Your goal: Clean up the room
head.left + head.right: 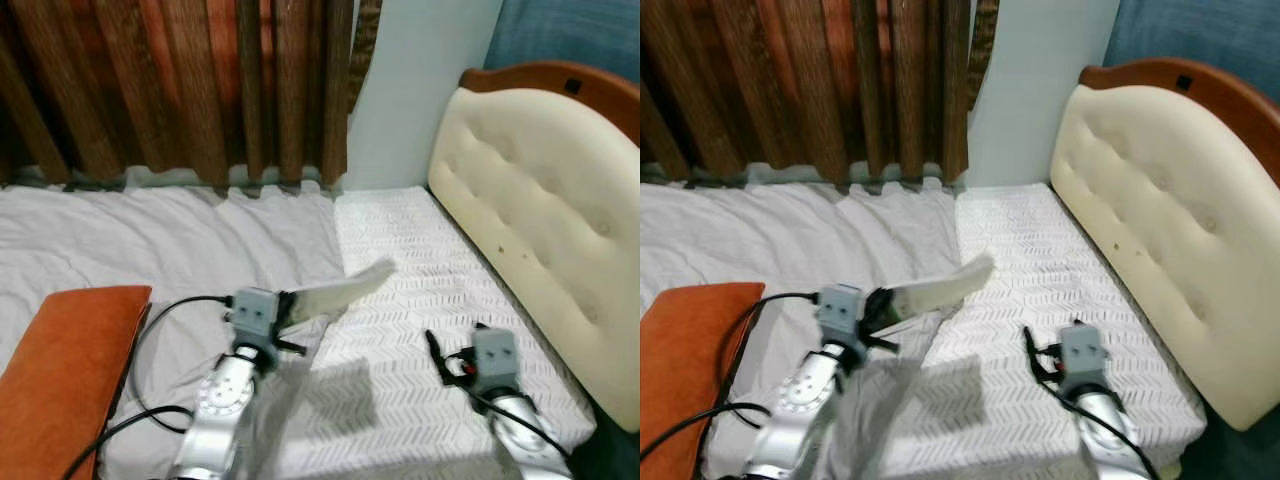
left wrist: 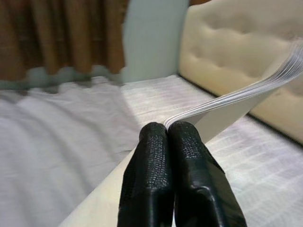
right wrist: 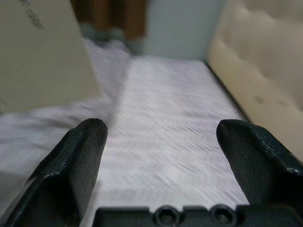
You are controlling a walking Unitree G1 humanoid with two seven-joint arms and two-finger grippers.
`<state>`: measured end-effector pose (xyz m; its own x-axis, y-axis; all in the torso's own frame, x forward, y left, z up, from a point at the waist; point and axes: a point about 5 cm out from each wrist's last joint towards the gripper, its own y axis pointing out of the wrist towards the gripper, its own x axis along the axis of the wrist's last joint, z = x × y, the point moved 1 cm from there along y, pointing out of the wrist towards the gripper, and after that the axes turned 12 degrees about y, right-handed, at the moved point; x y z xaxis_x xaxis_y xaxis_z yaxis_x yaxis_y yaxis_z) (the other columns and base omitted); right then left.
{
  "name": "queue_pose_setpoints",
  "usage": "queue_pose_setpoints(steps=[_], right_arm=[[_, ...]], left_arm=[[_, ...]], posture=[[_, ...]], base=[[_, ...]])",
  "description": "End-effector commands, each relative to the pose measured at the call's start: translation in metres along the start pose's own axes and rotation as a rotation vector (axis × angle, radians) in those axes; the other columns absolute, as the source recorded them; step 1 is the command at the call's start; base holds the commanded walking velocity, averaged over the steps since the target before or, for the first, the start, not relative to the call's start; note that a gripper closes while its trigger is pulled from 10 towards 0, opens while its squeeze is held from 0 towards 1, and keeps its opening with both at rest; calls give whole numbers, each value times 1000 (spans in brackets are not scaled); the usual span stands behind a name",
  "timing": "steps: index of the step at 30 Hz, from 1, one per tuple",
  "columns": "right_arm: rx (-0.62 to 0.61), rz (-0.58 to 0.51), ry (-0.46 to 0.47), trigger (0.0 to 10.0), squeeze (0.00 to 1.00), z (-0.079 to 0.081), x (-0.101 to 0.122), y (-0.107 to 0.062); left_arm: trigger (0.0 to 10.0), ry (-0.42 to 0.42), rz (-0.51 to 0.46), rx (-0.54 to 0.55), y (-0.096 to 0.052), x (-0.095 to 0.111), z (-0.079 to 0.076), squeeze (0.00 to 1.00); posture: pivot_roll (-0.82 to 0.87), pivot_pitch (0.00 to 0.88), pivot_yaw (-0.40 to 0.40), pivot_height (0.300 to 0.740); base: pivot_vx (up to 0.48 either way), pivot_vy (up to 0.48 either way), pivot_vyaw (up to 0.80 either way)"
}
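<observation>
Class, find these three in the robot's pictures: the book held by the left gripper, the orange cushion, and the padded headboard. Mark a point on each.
book (image 1: 340,291), left eye view, middle of its pale cover.
orange cushion (image 1: 70,350), left eye view, centre of its top face.
padded headboard (image 1: 1150,220), right eye view, middle of the cream tufted panel.

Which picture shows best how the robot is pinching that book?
The left wrist view: the left gripper has both black fingers shut on the book, whose page edges fan out. Both eye views show it small, held above the bed. The right wrist view shows its pale cover, beside the open right gripper.
</observation>
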<state>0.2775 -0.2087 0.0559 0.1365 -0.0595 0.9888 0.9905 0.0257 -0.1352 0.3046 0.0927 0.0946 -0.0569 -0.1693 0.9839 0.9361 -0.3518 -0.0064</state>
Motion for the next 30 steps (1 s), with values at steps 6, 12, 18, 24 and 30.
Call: queue_pose_setpoints(steps=[6,12,18,24,30], right_arm=[[27,-21,5,10000,0,8,6,3],[28,-12,4,10000,0,9,3,2],[31,-5,4,10000,0,10,2,2],[35,4,2,10000,0,8,-1,1],[41,5,-2,10000,0,9,-1,0]], left_arm=[[10000,25,-39,-25,2,10,6,0],[10000,38,-29,-36,0,8,6,0],[10000,53,-23,-46,-1,7,9,0],[10000,71,-20,-78,1,7,10,0],[10000,131,-27,-215,17,14,12,0]], posture=[[-20,0,-55,740],[-17,0,-50,740],[-14,0,-50,740],[-14,0,-56,740],[-27,0,-56,740]], base=[[266,-397,0],[267,-395,0],[264,-398,0],[267,-396,0],[267,-397,0]])
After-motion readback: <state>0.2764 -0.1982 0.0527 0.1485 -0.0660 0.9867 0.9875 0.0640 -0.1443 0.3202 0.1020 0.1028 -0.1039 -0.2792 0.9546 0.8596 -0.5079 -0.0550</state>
